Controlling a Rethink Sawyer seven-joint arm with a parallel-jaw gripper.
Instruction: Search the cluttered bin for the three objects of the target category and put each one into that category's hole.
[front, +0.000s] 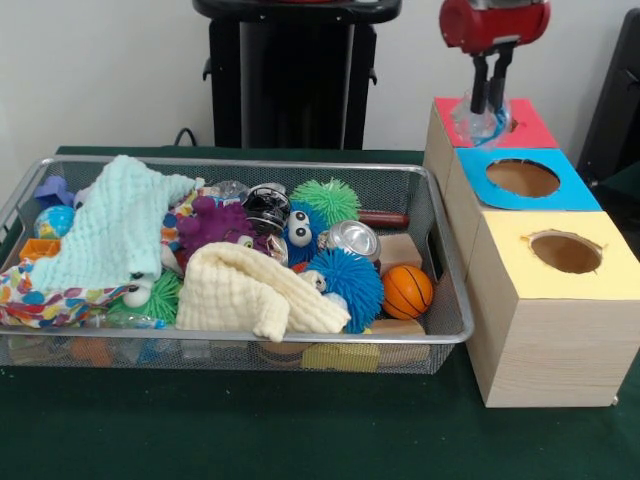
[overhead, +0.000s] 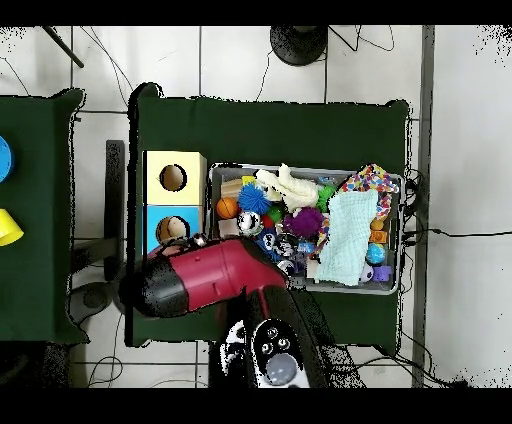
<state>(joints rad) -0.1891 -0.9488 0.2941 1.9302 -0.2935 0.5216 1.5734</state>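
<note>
The gripper (front: 489, 108) hangs over the red box (front: 525, 128), pinching a clear crumpled plastic item (front: 478, 122) just above its hole. Judged light, thin, slippery and easily crushed; its rim looks the best hold. The blue box (front: 575, 190) and yellow box (front: 600, 275) show empty holes. The bin (front: 450, 300) holds cloths, spiky balls, 1 can (front: 352, 238).

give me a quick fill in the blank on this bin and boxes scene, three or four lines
1. The hand hangs above the box with the ____ top.
2. The box nearest the camera in the front view has a ____ top.
3. The small basketball in the bin is coloured ____.
4. Between its fingers the hand holds a clear ____ thing.

Missing words: red; yellow; orange; plastic
</note>
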